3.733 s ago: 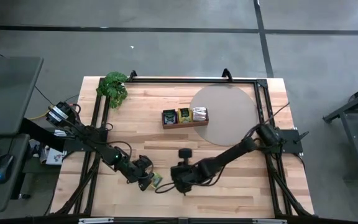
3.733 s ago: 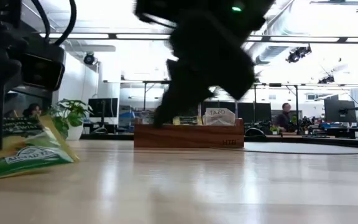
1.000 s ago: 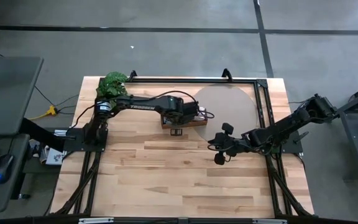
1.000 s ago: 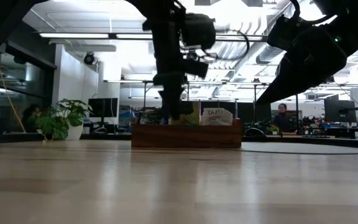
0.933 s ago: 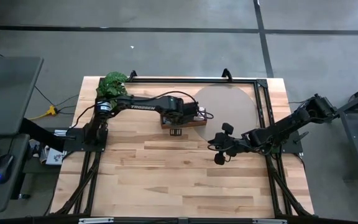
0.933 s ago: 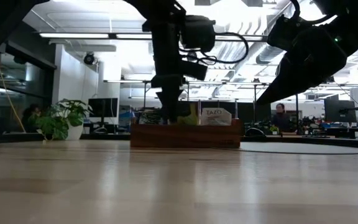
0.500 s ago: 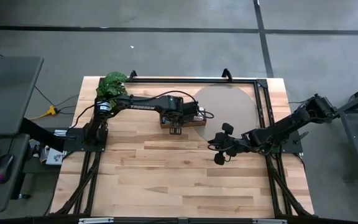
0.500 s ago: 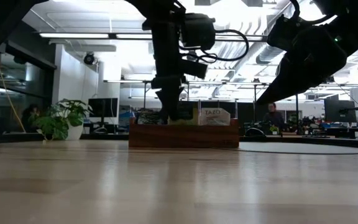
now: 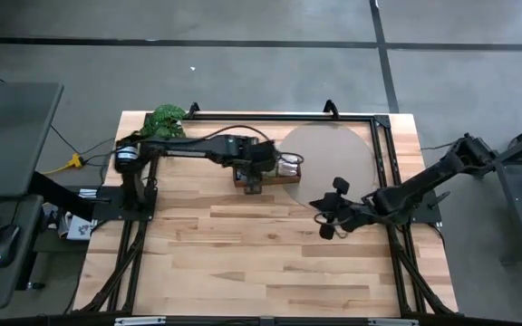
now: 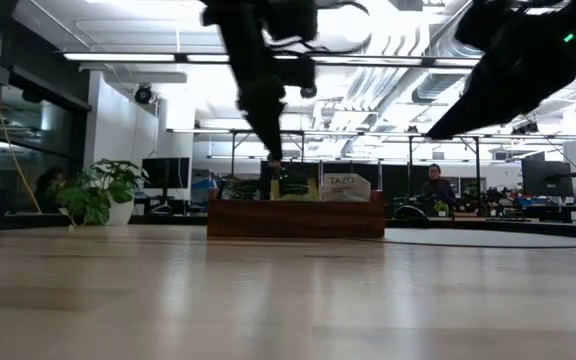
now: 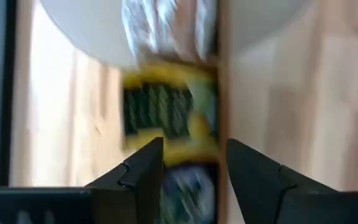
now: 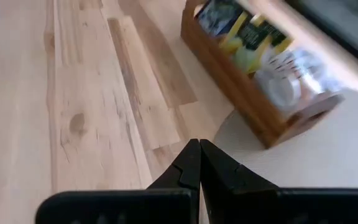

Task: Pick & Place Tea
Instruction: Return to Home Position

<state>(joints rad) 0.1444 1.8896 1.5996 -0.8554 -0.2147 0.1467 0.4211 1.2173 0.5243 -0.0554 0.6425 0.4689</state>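
The tea sachets stand on edge in the brown wooden tray (image 9: 285,180), which sits at the far middle of the table: dark ones (image 10: 238,187), yellow-green ones (image 11: 166,112) and silver-white ones (image 10: 344,186). My left gripper (image 11: 194,167) hangs open just above the tray, fingers pointing down over the dark and yellow-green sachets, with nothing between them. In the low view the left gripper (image 10: 273,152) shows clear of the sachet tops. My right gripper (image 12: 199,163) is shut and empty, over bare table to the tray's near right (image 9: 325,220).
A grey round mat (image 9: 333,158) lies under the tray's right end and reaches toward the far right. A leafy green plant (image 9: 165,120) stands at the far left corner. A black frame (image 9: 279,116) runs round the table. Bare wood fills the near half.
My left gripper has risen from down among the sachets in the tray to just above them, and its arm has swung a little toward the table's left. My right gripper has drifted slightly toward the table's right edge, still shut.
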